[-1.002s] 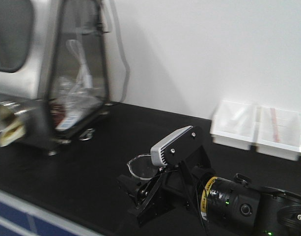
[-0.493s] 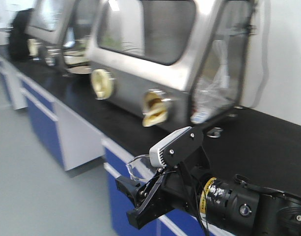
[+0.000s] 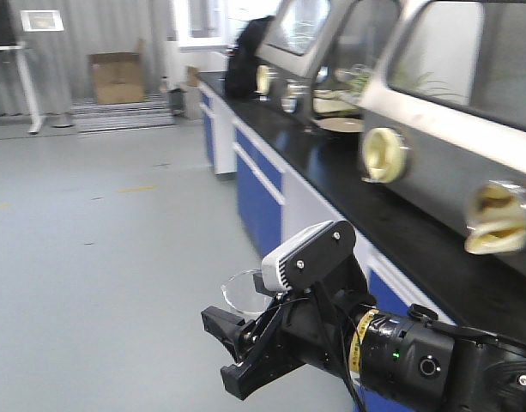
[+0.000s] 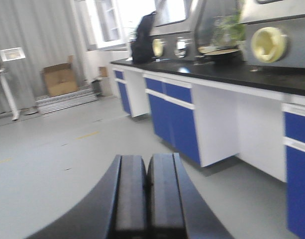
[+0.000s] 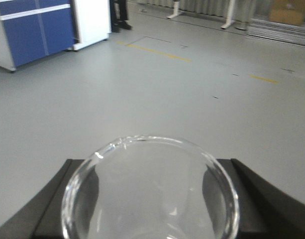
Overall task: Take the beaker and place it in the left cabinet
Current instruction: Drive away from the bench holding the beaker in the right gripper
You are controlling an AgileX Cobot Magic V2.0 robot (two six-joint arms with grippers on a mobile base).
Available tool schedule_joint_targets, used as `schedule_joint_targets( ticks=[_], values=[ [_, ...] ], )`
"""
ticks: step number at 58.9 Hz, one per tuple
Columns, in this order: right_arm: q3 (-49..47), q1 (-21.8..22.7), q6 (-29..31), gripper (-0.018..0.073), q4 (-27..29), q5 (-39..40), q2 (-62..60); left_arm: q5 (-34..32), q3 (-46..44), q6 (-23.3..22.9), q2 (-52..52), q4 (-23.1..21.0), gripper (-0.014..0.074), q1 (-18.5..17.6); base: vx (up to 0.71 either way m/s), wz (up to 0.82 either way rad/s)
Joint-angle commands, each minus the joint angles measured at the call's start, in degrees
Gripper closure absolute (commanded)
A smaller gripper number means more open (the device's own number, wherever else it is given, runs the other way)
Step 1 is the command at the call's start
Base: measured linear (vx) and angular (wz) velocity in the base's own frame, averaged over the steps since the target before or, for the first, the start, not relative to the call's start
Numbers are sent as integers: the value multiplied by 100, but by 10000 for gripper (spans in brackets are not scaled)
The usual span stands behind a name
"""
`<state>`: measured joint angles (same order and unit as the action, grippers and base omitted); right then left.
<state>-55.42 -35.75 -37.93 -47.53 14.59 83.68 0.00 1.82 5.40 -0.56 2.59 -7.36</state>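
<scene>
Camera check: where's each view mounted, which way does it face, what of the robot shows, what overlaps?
Front: on the robot's body, facing down the aisle beside the blue bench; shows the right gripper holding the beaker.
Left wrist: behind the shut left gripper, facing floor and bench.
Right wrist: behind the right fingers, looking over the beaker's rim at floor.
Shared: front and left wrist both see the cardboard box; front and right wrist, the beaker.
</scene>
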Motion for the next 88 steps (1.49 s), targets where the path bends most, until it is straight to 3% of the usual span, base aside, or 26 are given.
schedule_joint_targets(
  ticks=[1, 42, 88],
  values=[
    [-176, 18, 8, 380, 94, 295, -231, -428, 90, -15, -106, -18, 595, -3, 16, 63],
    [-176, 18, 8, 380, 94, 295, -231, -428, 90, -15, -106, -18, 595, -3, 23, 52],
    [-176, 18, 8, 380, 94, 295, -231, -428, 90, -15, -106, -18, 595, -3, 50, 6]
  ],
)
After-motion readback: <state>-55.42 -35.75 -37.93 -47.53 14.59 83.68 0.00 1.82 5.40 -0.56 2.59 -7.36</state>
